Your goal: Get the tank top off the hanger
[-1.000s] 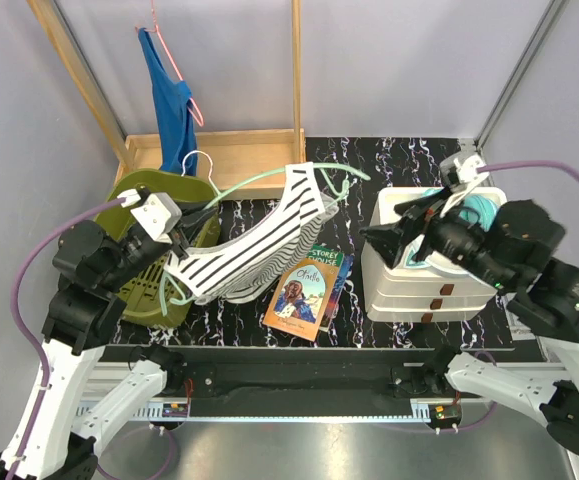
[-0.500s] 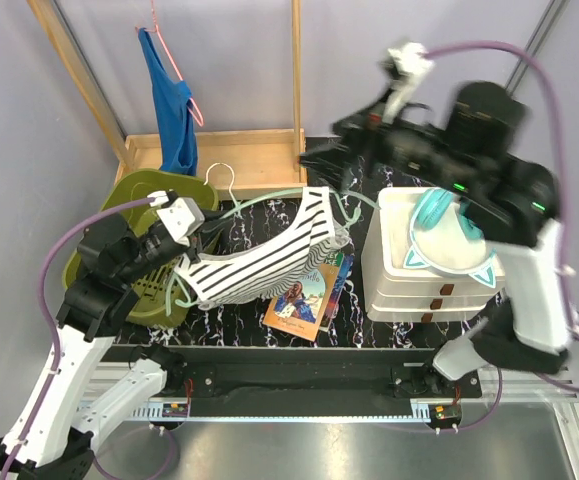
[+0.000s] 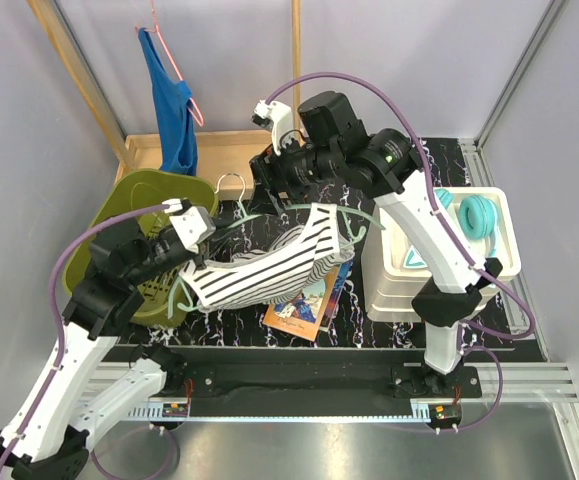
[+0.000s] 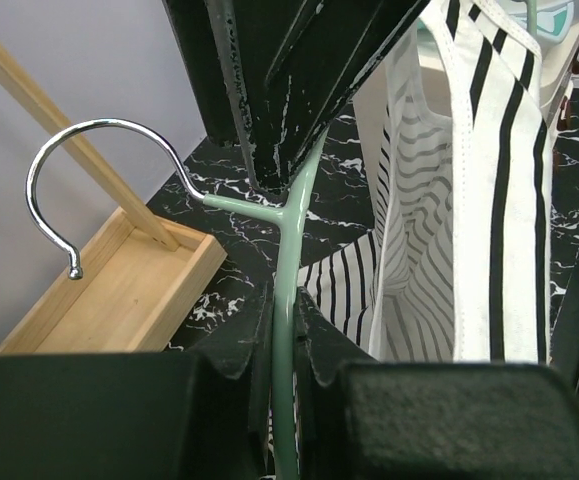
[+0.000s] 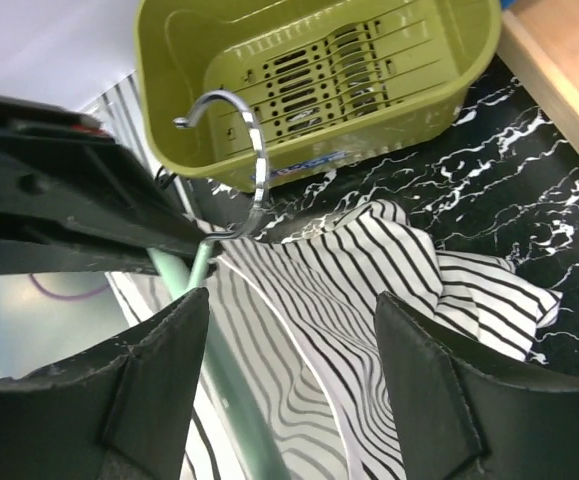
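On the black marbled table (image 3: 389,332), boxed by grey walls, the striped tank top (image 3: 269,265) sits mid-left on the green hanger (image 4: 291,215), which the left gripper (image 4: 284,320) clamps, while the right gripper (image 5: 289,300) gapes just above it, between the basket (image 3: 134,215) at left and the drawers (image 3: 409,290) at right, with bare surface along the near edge.

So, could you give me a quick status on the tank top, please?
Left gripper: jaws shut on hanger. Right gripper: jaws open, above striped tank top. Top not yet off hanger. Hanger between right jaws and fabric.
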Available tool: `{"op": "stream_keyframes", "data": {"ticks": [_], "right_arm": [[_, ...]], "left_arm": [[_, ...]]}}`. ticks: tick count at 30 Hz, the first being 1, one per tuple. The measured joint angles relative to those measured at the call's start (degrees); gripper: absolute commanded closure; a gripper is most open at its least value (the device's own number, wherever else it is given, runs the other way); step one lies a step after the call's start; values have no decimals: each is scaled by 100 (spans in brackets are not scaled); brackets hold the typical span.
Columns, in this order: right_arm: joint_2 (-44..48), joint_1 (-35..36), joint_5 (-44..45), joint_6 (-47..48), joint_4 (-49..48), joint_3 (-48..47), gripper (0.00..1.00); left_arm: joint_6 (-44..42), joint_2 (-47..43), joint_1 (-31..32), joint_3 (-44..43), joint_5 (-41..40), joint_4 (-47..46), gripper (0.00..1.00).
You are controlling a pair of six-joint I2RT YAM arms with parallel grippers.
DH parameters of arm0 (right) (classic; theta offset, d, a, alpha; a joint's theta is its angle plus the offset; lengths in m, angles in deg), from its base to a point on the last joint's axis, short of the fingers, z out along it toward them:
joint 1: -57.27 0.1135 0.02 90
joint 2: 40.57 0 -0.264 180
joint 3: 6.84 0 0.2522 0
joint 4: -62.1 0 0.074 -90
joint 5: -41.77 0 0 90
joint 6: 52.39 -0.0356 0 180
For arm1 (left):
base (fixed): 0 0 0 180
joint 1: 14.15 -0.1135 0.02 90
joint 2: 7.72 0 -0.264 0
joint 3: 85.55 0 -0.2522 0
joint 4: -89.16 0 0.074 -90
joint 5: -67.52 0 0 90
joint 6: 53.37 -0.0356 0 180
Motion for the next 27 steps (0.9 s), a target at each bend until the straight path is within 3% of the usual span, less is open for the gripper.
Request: {"op": "stream_keyframes", "data": {"ticks": [5, 11, 27], "right_arm": [[68, 57, -166, 72, 133, -26, 28], [188, 81, -529, 90, 166, -9, 38], [262, 450, -691, 247, 186, 503, 41]], "left_arm": [[-31, 0, 83, 68, -11, -9, 100], [-48, 0, 136, 127, -39, 2, 100], [-107, -170, 308, 258, -39, 61, 100]]}}
